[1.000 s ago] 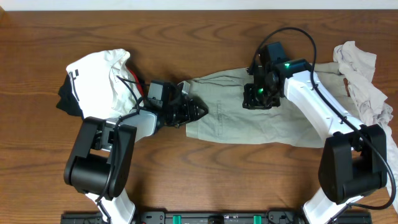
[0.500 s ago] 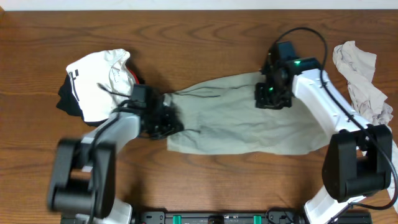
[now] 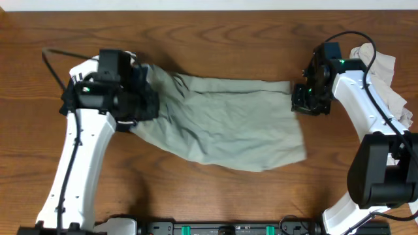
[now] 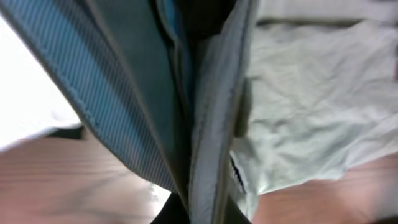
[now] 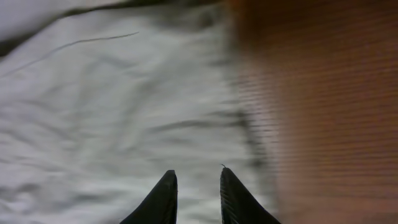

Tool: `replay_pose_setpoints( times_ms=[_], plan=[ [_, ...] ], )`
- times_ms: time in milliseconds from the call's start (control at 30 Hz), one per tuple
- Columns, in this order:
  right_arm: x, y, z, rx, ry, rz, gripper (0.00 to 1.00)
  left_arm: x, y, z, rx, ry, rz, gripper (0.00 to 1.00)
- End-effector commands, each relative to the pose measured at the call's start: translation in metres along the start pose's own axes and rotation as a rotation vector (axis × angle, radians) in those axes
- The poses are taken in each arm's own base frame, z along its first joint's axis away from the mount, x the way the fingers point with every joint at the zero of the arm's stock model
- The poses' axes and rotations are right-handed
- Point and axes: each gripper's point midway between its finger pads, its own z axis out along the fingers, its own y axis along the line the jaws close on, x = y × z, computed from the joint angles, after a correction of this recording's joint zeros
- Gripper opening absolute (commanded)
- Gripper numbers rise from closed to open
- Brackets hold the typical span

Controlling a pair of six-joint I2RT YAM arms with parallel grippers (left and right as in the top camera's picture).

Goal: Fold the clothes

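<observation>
Grey-green khaki shorts (image 3: 228,130) lay spread out across the middle of the brown wooden table (image 3: 215,39), pretty wrinkled, with the long side running left to right. The left gripper (image 3: 145,98) was at the left end of them, clamped down on the waistband. In the left wrist view the fabric was bunched up right against the lens and pinched in the jaws. You could see the pale blue striped waistband lining (image 4: 93,81) turned outward, with the rest of the cloth trailing off to the right over the wood.

The right gripper (image 3: 304,99) sat at the opposite end, right at the right-hand edge of the shorts. From its wrist camera the two dark fingertips (image 5: 163,196) were only a narrow gap apart with nothing caught between them, pointing at the cloth near where it ended and bare wood began. That view was blurry, so I couldn't tell if the tips were actually touching the fabric or just above it.

Over by the right arm, a crumpled cream-beige garment (image 3: 382,72) was heaped near the table's right edge, apart from the shorts.
</observation>
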Motion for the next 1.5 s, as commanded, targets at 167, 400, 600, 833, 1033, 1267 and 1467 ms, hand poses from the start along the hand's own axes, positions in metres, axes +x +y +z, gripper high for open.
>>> replay_pose_setpoints(
  times_ms=[167,400,600,833,1033,1267,1467],
  plan=[
    [-0.008,-0.019,-0.014,-0.004,-0.039,0.063,0.23,-0.035,-0.007,-0.059,-0.071,-0.131,0.098,0.06],
    [-0.008,-0.033,-0.017,0.002,-0.035,0.073,0.23,-0.028,-0.049,-0.042,-0.029,-0.088,0.141,0.06],
    [-0.009,-0.038,-0.018,0.003,-0.036,0.086,0.23,-0.014,-0.082,0.003,-0.092,0.013,0.162,0.06],
    [-0.009,-0.041,-0.019,0.003,-0.034,0.087,0.23,0.003,-0.13,0.053,-0.09,0.082,0.12,0.06],
    [-0.009,-0.041,-0.019,0.004,-0.033,0.088,0.24,0.012,-0.161,0.078,-0.086,0.074,0.062,0.06],
    [-0.009,-0.041,-0.019,0.004,-0.033,0.088,0.24,0.012,-0.168,0.101,-0.123,0.059,-0.013,0.06],
    [-0.01,-0.041,-0.019,0.004,-0.037,0.088,0.25,0.014,-0.167,0.123,-0.143,0.081,-0.039,0.06]
  ],
)
